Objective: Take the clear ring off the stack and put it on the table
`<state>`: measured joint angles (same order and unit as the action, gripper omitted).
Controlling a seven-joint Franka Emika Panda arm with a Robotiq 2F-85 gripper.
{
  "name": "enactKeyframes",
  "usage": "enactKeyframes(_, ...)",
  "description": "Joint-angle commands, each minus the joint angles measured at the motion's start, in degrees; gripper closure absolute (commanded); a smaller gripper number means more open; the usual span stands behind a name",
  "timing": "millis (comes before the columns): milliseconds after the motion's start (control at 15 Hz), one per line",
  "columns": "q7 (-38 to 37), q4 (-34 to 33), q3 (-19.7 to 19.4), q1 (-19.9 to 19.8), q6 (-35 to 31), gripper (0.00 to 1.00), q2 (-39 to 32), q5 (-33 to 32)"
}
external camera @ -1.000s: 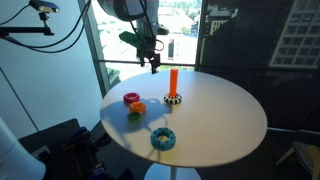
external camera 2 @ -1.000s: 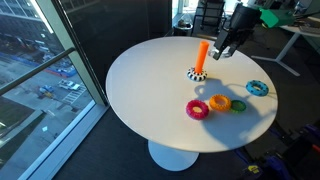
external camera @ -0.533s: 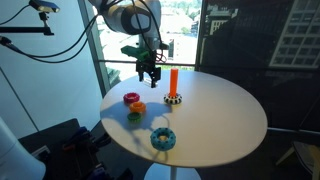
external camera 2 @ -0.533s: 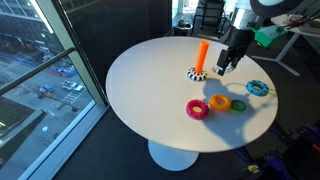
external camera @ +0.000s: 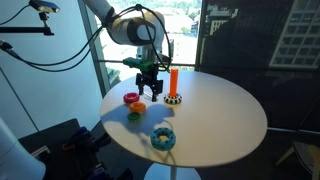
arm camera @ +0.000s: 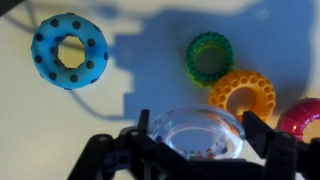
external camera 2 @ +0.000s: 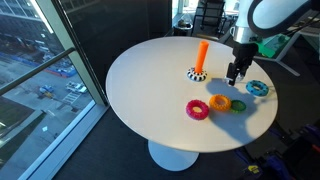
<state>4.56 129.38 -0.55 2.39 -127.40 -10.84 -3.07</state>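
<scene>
1. Round white table (external camera: 220, 115) with a smooth, bare top. There are big windows (external camera: 185, 30) behind it with a city view, and a dark floor (external camera 2: 60, 150) below.
2. The clear ring (arm camera: 195, 130) sits in the gripper (arm camera: 197, 140). It's off the stack (external camera: 173, 84), just beside it, over the part of the table near the coloured rings. It isn't touching the tabletop.
3. In the wrist view the ring is tilted, with its hole seen at a slant as an oval, so its axis is not quite vertical. It's round, so it has no real long side.
4. It's see-through and colourless with a pale shiny outline, and the table shows through it.
5. The dark fingers (arm camera: 262, 135) are pinched in on the ring from both sides, holding it.
6. In the wrist view the blue ring (arm camera: 69, 50) is well apart from it, while the green ring (arm camera: 209, 57), orange ring (arm camera: 243, 92) and red ring (arm camera: 303, 120) are close by.
7. The stack is upright, an orange peg with no coloured rings on it.
</scene>
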Motion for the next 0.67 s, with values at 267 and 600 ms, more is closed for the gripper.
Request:
enactKeyframes(267, -0.47, 0.69, -1.37, -1.79, 3.26, 0.34, -0.92, -6.8)
enactKeyframes(600, -0.22, 0.27, -1.33, -1.52, 3.65, 0.34, -4.0, -9.26)
